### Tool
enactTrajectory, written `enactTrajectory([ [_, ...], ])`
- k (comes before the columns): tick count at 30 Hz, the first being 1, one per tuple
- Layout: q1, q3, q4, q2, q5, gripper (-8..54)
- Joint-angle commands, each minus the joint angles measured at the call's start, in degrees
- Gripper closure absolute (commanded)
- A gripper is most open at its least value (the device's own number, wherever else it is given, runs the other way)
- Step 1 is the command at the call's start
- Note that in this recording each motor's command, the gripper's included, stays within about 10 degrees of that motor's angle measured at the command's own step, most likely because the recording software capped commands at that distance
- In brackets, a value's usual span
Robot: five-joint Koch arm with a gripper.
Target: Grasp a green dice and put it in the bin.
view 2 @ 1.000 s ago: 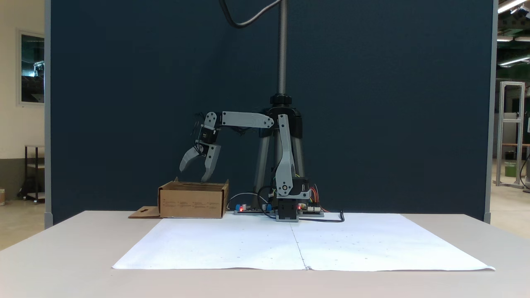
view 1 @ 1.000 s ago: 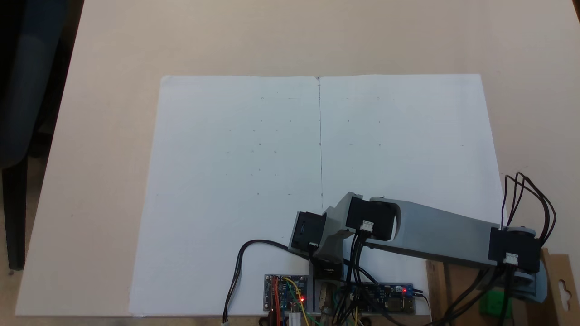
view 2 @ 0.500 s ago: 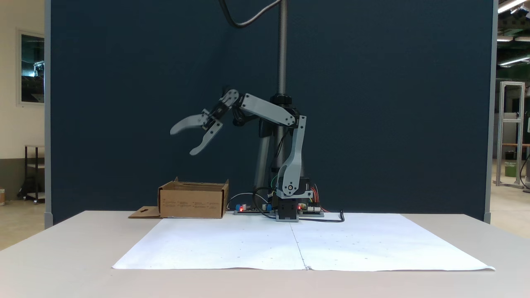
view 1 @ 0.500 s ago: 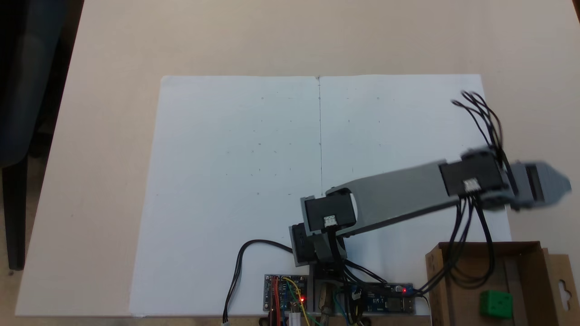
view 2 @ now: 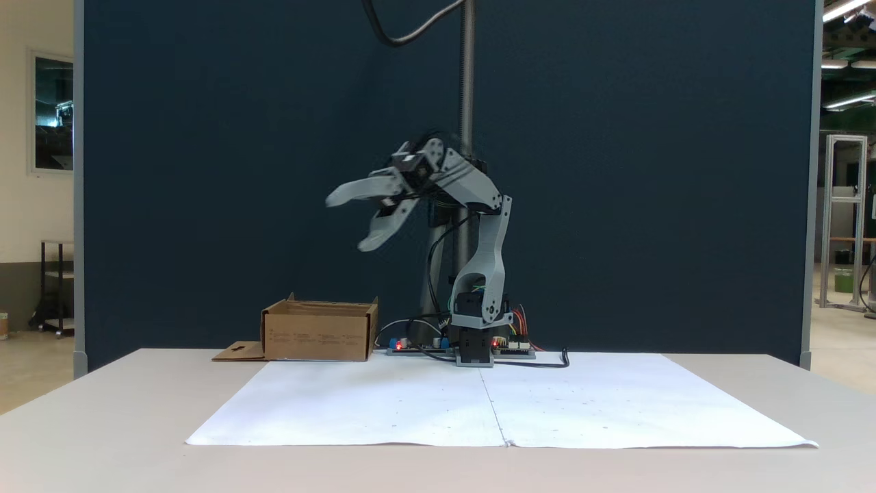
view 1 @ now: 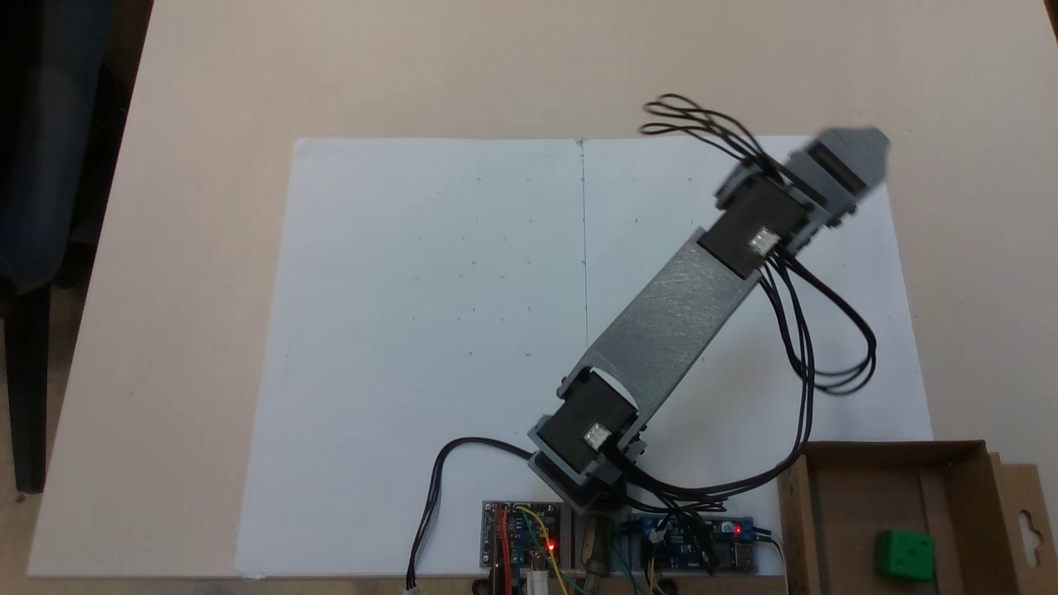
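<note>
Resting inside the bin [view 1: 950, 467] at the surface's five o'clock corner, the green dice [view 1: 905, 554] looks delivered; the empty gripper [view 2: 350, 220] (jaws part open) risks only snagging its looping cables [view 1: 826, 330] while swinging.

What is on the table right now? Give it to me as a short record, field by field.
green dice: lying inside the bin, free of the gripper
bin: brown cardboard box beside the arm's base, open top
gripper: open, empty, raised high above the table, blurred
white paper sheet: spread flat in front of the arm
circuit boards: at the arm's base, red lights on
task state: dice placed in bin
</note>
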Motion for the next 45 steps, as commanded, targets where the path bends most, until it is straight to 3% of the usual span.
enactTrajectory([
  [1,-5.0,0.0,-3.1,2.1,2.1,2.1],
  [12,-27.3,21.9,-19.1,13.8,1.9,2.2],
  [25,-35.2,46.8,-45.9,30.8,1.1,2.2],
  [45,-35.6,78.0,-81.7,32.5,-8.3,2.5],
])
